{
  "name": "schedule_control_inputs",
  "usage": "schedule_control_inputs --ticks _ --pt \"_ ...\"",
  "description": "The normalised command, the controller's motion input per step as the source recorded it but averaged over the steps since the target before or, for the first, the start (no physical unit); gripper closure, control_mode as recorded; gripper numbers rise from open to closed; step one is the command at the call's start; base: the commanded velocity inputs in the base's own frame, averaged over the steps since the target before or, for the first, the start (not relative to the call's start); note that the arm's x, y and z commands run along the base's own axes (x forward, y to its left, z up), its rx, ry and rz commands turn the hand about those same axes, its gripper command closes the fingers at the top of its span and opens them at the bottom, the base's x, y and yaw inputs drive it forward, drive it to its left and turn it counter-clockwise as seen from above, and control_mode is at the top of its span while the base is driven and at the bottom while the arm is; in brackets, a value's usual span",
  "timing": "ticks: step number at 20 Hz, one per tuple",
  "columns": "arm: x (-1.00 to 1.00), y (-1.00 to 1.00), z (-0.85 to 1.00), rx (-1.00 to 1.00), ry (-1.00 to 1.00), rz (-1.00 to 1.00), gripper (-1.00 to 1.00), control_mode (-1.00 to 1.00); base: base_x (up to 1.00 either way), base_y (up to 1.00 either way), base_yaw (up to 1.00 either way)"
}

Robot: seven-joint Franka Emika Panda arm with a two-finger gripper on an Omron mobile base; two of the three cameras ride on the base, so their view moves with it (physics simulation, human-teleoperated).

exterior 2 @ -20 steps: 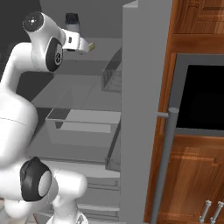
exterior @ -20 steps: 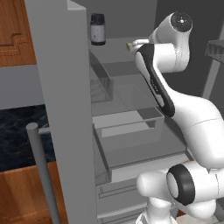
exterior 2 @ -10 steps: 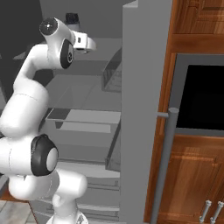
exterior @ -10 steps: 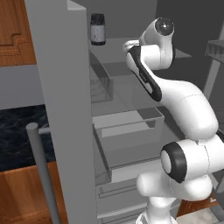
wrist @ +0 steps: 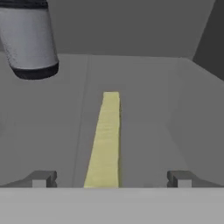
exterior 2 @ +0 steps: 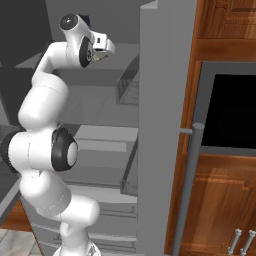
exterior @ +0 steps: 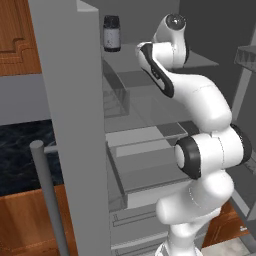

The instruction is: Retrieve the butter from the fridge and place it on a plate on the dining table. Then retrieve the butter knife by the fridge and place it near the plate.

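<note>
Arm (exterior 2: 47,115) — inside open fridge (exterior 2: 165,100)

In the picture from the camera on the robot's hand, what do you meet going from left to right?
Dark jar with its pale side, up at the left → left fingertip → the butter, a pale yellow stick running away from the camera between the open fingers → right fingertip.
</note>
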Motion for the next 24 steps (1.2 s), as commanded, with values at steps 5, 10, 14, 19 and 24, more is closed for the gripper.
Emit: schedule_control_inputs --ticks 5,10,14,19,24 --pt "0.30 0.00 0.00 0.00 0.05 0.00 -1.00 -1.00 0.00 0.00 0.00" --pt "0.00 0.10 -0.17 0.00 0.13 0.00 -1.00 -1.00 0.00 0.00 0.00" --pt "0.02 0.03 -0.40 0.00 0.10 -0.01 -1.00 -1.00 0.00 0.00 0.00" --pt "0.01 0.00 -0.21 0.00 0.00 0.00 -1.00 -1.00 0.00 0.00 0.00" --pt "0.02 0.00 -0.29 0.01 0.02 0.00 1.00 -1.00 0.00 0.00 0.00"
